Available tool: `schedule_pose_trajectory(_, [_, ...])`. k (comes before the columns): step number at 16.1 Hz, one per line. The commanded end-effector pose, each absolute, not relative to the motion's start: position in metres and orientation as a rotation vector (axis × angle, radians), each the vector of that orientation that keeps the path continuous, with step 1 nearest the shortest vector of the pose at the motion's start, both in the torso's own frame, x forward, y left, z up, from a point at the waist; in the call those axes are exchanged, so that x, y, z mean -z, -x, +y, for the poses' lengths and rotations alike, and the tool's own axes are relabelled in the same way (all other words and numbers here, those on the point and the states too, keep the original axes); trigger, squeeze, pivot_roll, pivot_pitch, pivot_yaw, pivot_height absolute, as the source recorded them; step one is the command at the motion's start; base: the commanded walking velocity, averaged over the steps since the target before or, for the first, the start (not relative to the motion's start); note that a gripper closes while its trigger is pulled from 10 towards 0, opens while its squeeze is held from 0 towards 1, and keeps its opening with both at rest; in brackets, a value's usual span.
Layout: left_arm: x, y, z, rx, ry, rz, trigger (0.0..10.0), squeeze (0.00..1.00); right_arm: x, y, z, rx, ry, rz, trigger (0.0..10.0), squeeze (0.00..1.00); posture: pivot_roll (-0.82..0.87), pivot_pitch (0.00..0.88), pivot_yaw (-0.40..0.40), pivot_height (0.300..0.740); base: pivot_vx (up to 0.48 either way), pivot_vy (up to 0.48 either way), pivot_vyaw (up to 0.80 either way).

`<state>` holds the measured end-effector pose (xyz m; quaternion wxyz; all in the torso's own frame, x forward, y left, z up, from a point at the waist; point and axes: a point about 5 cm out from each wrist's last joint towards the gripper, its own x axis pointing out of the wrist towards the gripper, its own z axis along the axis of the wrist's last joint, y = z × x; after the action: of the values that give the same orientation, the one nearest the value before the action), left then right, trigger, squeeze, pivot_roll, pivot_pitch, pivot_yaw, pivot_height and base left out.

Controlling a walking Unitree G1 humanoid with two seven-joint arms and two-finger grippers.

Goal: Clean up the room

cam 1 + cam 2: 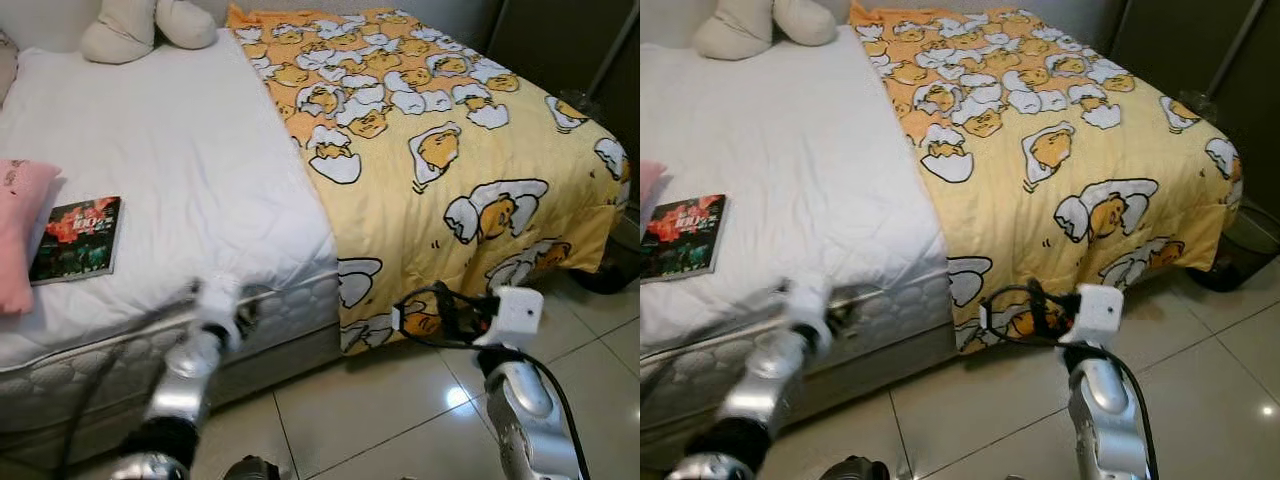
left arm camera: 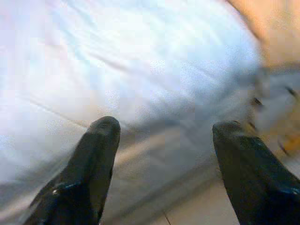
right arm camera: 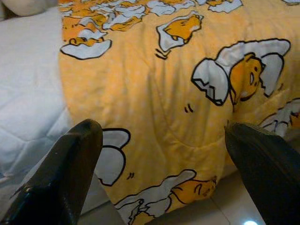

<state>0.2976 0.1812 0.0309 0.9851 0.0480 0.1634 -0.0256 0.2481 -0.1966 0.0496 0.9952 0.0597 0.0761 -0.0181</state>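
A wide bed (image 1: 180, 170) with a quilted white mattress cover stood before the robot, its stitched side panel dropping to a glossy pale tiled floor (image 1: 400, 410). A soft yellow blanket printed with cartoon eggs (image 1: 440, 140) covered the bed's far-right half and spilled over the near edge and right corner almost to the tiles. Near the bed's left edge lay a thin rectangular book with a dark red-and-green glossy cover (image 1: 78, 238), flat on the white cover, just beside a plush pink pillow (image 1: 18, 230) at the left rim. At the head end, by the far edge, sat a rounded cream stuffed toy (image 1: 145, 25).

The left gripper (image 2: 164, 140) hung blurred at the near edge of the mattress, its two smooth black fingers spread wide with nothing between them, well apart from the book. The right gripper (image 3: 164, 140) was held low before the draped blanket at the bed's near side, fingers likewise wide apart and empty, facing the folded cloth without touching it
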Motion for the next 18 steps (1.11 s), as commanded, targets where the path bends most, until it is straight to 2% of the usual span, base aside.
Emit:
schedule_pose_trajectory(1, [-0.051, -0.303, 0.177, 0.067, -0.037, 0.214, 10.0, 0.53, -0.050, -0.248, -0.201, 0.076, -0.120, 0.133, 10.0, 0.00, -0.01, 0.000, 0.046, 0.740, 0.000, 0.000, 0.00])
schedule_pose_trajectory(2, [-0.069, -0.302, 0.170, 0.113, -0.085, 0.131, 10.0, 0.00, -0.051, -0.246, -0.201, 0.079, -0.132, 0.120, 10.0, 0.00, -0.01, 0.000, 0.050, 0.740, 0.000, 0.000, 0.00])
schedule_pose_trajectory(3, [-0.072, -0.302, 0.168, 0.120, -0.106, 0.118, 10.0, 0.00, -0.051, -0.246, -0.201, 0.076, -0.142, 0.113, 10.0, 0.00, -0.01, 0.000, 0.050, 0.740, 0.000, 0.000, 0.00])
schedule_pose_trajectory(6, [-0.082, -0.312, 0.155, 0.046, -0.066, 0.073, 10.0, 0.00, -0.057, -0.255, -0.194, 0.065, -0.111, 0.083, 10.0, 0.00, -0.01, 0.000, 0.055, 0.740, 0.000, -0.480, 0.59])
schedule_pose_trajectory(10, [-0.085, -0.310, 0.158, 0.007, -0.070, 0.080, 10.0, 0.00, -0.065, -0.261, -0.196, 0.044, -0.109, 0.049, 10.0, 0.00, 0.01, 0.000, 0.034, 0.740, 0.000, -0.478, 0.58])
schedule_pose_trajectory(12, [-0.082, -0.313, 0.146, 0.068, -0.034, 0.091, 10.0, 0.00, -0.062, -0.262, -0.198, 0.045, -0.114, 0.061, 10.0, 0.00, 0.01, 0.000, 0.028, 0.740, 0.000, 0.000, 0.55])
schedule_pose_trajectory(18, [-0.083, -0.315, 0.145, 0.088, -0.034, 0.082, 10.0, 0.00, -0.061, -0.257, -0.202, 0.042, -0.081, 0.057, 10.0, 0.00, 0.00, 0.000, 0.021, 0.740, 0.000, 0.000, 0.53])
